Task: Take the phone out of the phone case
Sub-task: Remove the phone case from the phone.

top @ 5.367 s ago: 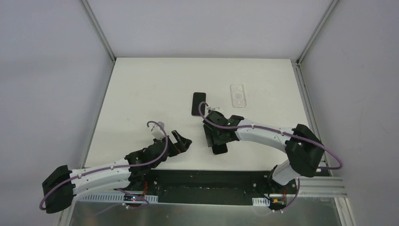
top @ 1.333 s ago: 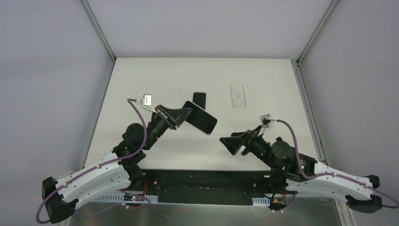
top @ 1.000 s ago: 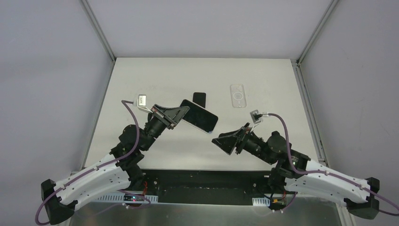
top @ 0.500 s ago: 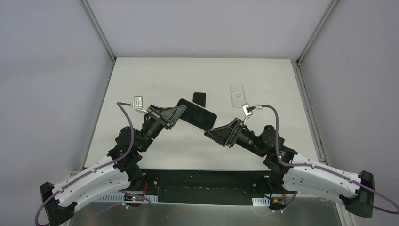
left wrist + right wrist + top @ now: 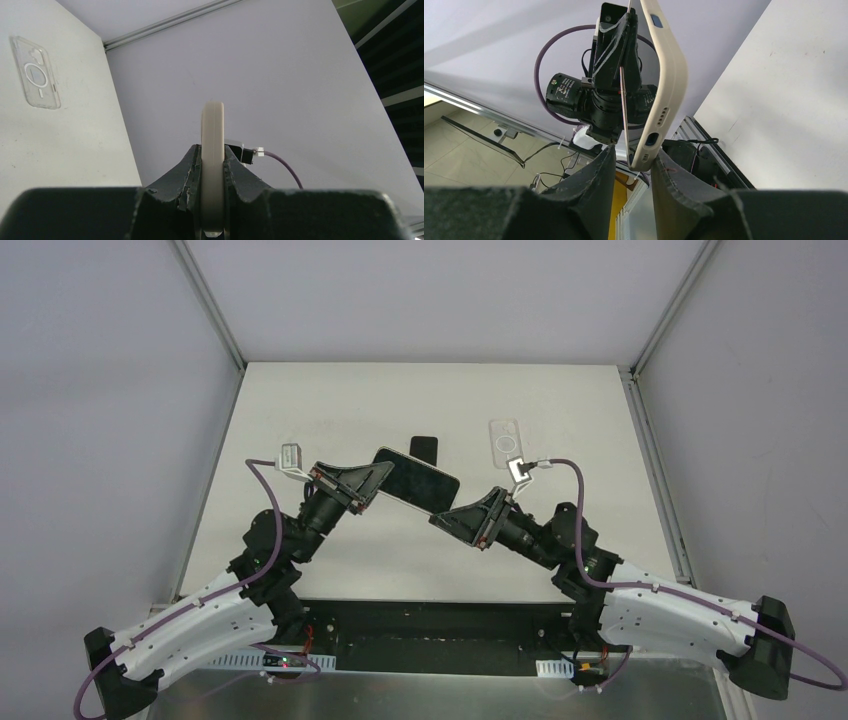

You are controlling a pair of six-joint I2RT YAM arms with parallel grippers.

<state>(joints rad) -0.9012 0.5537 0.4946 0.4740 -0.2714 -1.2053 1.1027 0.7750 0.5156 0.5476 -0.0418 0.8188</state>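
Two arms meet above the bench (image 5: 300, 420), and the phone (image 5: 418, 480) hangs in the air between them, well clear of the surface, inside its cream phone case (image 5: 671, 75). The left fingers (image 5: 187, 170) are closed tightly on one end, one on each flat face, so the left wrist view shows the case edge-on. I judge that this grip serves as an anchor, so that the other arm can peel the case against it. The right fingers (image 5: 599, 180) stand around the opposite corner, partly open. One seems to touch the case and a narrow gap shows at the other, so nothing is gripped there yet. A second dark phone (image 5: 424, 447) and a clear case (image 5: 506, 443) lie flat on the bench further back, apart from each other. No brand or writing can be read; the clear case shows only a ring mark.
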